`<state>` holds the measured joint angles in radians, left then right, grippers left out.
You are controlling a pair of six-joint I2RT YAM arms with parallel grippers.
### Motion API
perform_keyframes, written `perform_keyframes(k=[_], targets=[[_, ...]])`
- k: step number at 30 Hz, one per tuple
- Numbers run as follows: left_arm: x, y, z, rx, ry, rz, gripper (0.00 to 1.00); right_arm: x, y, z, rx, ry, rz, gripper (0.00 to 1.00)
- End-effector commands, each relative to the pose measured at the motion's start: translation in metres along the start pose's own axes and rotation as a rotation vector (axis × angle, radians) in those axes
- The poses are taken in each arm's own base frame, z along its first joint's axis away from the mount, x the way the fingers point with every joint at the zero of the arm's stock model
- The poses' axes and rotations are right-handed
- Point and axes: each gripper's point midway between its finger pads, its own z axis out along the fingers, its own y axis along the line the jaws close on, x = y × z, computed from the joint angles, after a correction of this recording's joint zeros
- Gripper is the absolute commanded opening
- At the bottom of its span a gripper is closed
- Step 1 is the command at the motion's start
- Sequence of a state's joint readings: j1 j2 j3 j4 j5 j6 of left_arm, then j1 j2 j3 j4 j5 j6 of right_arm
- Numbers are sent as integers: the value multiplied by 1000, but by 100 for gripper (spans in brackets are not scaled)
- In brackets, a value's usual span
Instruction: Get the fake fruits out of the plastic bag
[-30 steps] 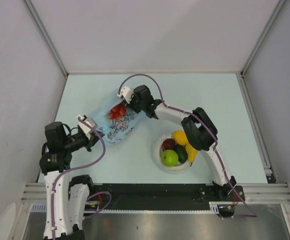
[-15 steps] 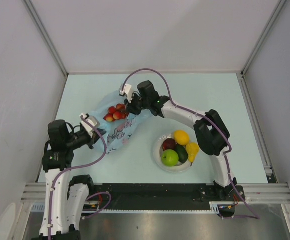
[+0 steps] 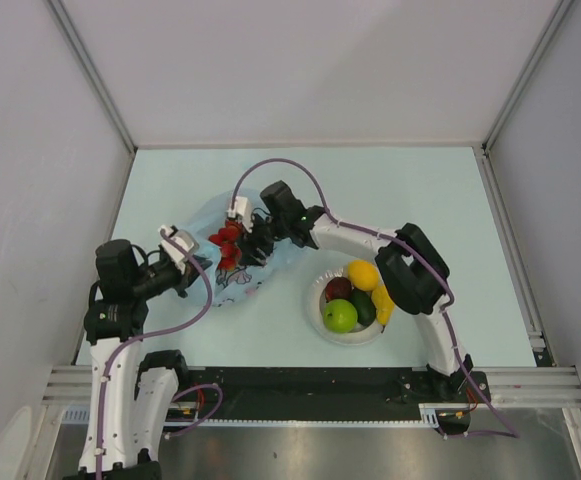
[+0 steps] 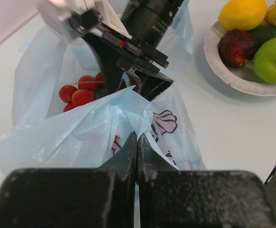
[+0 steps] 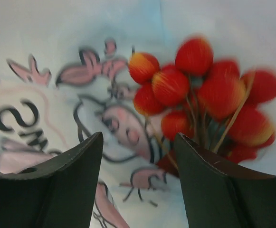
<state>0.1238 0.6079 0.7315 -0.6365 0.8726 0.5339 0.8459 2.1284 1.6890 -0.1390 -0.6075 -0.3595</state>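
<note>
Plastic bag (image 3: 232,285) lies crumpled on the table (image 3: 420,200), left of centre. Left end effector (image 4: 137,138) is clenched on a raised fold at the bag's near edge, its fingers meeting with blue film pinched between them. Right end effector (image 5: 138,185) reaches into the bag's opening from the far right, jaws spread and gripping nothing. The bunch of red grapes (image 5: 199,90) lies inside the bag on the printed film, just ahead of the right end effector's fingertips and slightly toward the right-hand finger. Whether either finger touches the grapes cannot be told, as the right wrist view is blurred.

The other fake fruits are out of the bag, on a white plate (image 3: 350,340) to its right, near the right arm's elbow: green apple (image 3: 340,316), lemon (image 3: 361,274), maroon round fruit (image 3: 338,288), avocado (image 3: 363,307) and banana (image 3: 383,303), packed close together. Plate and bag are apart, with bare table between them.
</note>
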Motion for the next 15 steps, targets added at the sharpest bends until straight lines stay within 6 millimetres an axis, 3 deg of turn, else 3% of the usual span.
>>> perform_keyframes(k=[1,6,8,11,15], targets=[[0,-4,-2,13,2,23,0,-5,-12,-38,64,5,0,65],[-2,1,4,11,-18,-2,0,24,-17,-18,134,72,-29,60],[-1,3,5,11,-6,2,0,43,-37,-17,253,156,-87,58],[4,5,3,3,22,26,0,63,-55,-28,353,266,-156,56],[11,3,4,9,44,50,0,98,-56,-48,351,416,-161,50]])
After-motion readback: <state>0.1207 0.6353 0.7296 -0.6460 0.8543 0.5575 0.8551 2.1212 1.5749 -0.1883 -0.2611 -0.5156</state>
